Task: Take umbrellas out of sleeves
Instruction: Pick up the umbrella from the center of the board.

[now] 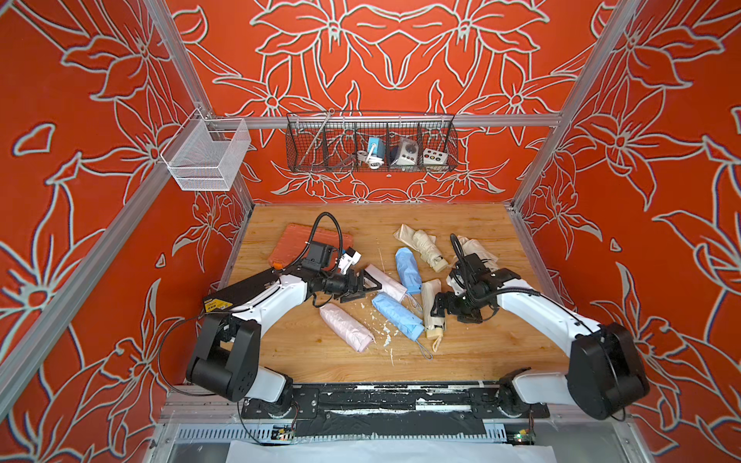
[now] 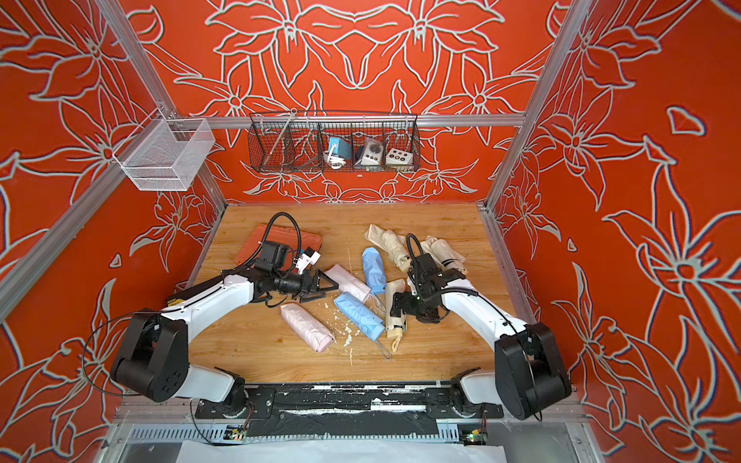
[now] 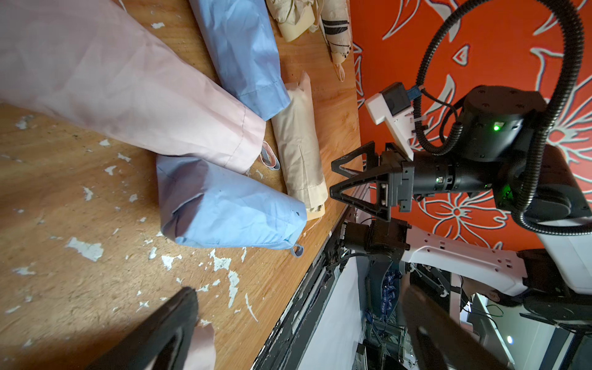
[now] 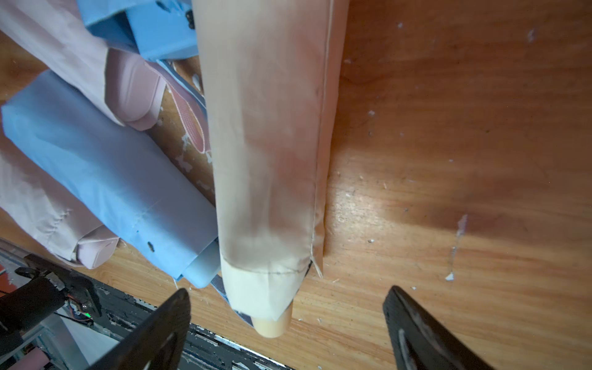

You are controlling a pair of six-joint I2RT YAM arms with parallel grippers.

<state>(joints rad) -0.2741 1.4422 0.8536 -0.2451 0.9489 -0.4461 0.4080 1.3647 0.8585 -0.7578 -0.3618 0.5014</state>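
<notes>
Just below the wide-spread, empty right end effector (image 4: 288, 290) lies the cream sleeved umbrella (image 4: 266, 144).

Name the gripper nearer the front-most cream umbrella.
Right. The right gripper hangs open just above the cream umbrella, a jaw on either side of it. The left gripper, also open, sits beyond the blue umbrellas, by a pink umbrella.

7 pink, blue and cream umbrellas (image 1: 422, 243) lie clustered, 5 inside smooth sleeves (image 1: 396, 314).
</notes>
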